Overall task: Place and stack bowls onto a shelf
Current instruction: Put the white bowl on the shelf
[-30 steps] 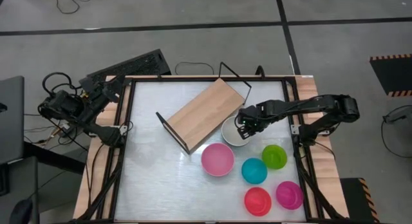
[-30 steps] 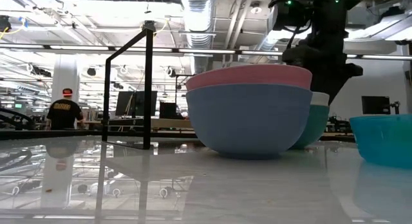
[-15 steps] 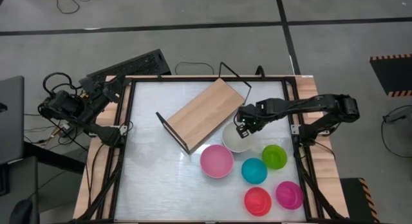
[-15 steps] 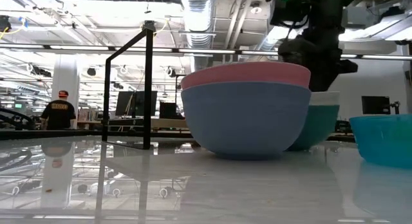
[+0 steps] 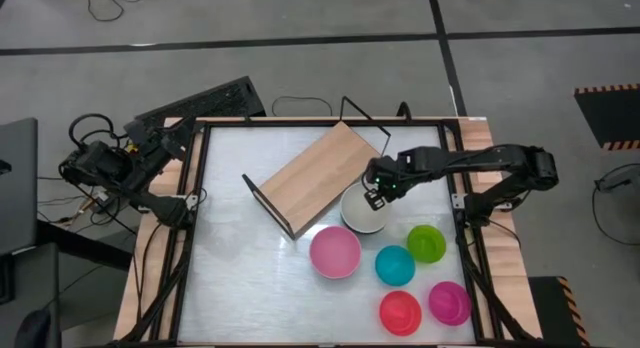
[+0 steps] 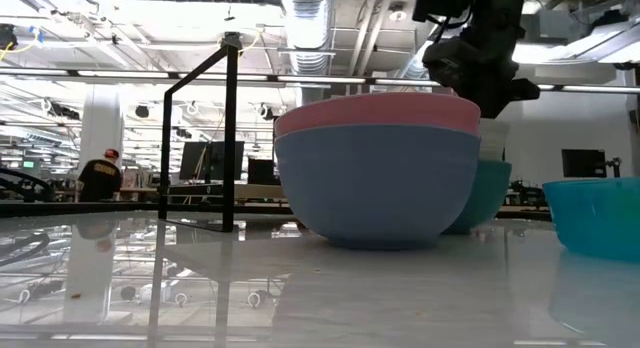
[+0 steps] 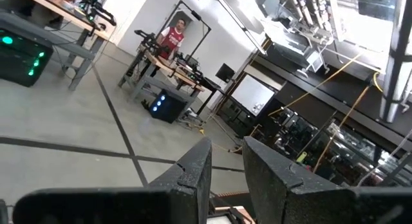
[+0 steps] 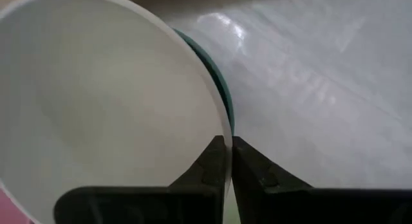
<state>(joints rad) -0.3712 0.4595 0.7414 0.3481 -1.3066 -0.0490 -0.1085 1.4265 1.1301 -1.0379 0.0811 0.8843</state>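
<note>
Pinching the rim of the white bowl (image 8: 96,89) with the right gripper (image 8: 226,143), the fingers almost together and only the thin wall between them. Nested inside a teal bowl (image 8: 222,89), this white one; the teal rim is not caught in the pinch. Sitting just beside the near corner of the shelf (image 5: 318,175), at its right end, not yet on the board.

Probably in the middle of carrying the white bowl to the shelf. Risky, because a grip on one edge only lets the bowl swing and slip out. If only the white one is held, could also leave the teal bowl behind or drop it halfway. Could knock the black wire frame when going over that end.

Further out, a pink bowl (image 5: 335,251) just beside, with small green (image 5: 426,243) and teal (image 5: 395,265) bowls near; easy to bump with a low sweep.

Parked beyond the table's left edge, the left gripper (image 7: 226,153), a narrow gap between the fingers, holding nothing.
</note>
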